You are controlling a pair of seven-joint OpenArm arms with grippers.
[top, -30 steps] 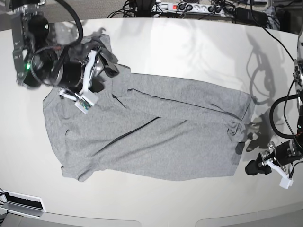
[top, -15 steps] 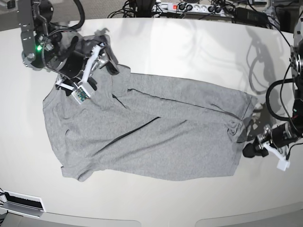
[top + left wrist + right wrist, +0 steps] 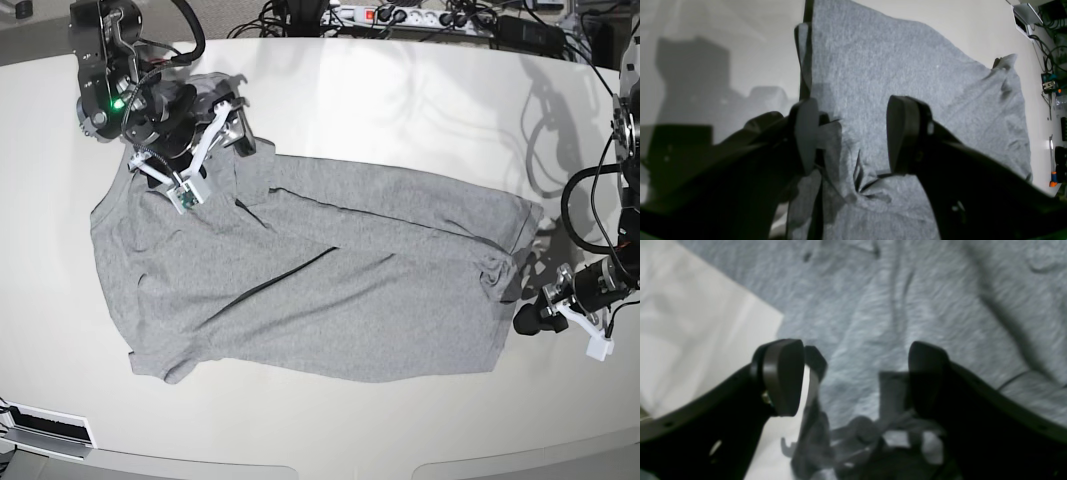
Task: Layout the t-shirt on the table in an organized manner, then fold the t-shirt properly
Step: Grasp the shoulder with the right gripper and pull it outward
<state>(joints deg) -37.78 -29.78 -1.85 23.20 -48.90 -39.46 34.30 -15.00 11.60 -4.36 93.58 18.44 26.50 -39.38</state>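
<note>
The grey t-shirt (image 3: pixel 330 280) lies spread on the off-white table (image 3: pixel 400 90), its plain side up, with creases across the middle and a bunched fold at its right edge. My right gripper (image 3: pixel 240 128) hovers open over the shirt's far left corner. In the right wrist view the right gripper (image 3: pixel 855 380) has wrinkled t-shirt (image 3: pixel 890 306) below its spread fingers and bare table (image 3: pixel 690 323) to the left. My left gripper (image 3: pixel 530 322) sits open at the shirt's right edge. The left wrist view shows the left gripper (image 3: pixel 855 136) straddling a puckered bit of the t-shirt (image 3: pixel 893 66), close above it.
A power strip and tangled cables (image 3: pixel 400 15) line the table's far edge. A white device (image 3: pixel 45 430) sits at the front left edge. More cables and small items (image 3: pixel 1050 83) lie past the shirt in the left wrist view.
My right arm has lowered toward the shirt's far left corner, and its fingers have spread wider. The left gripper has shifted to the shirt's right edge.
</note>
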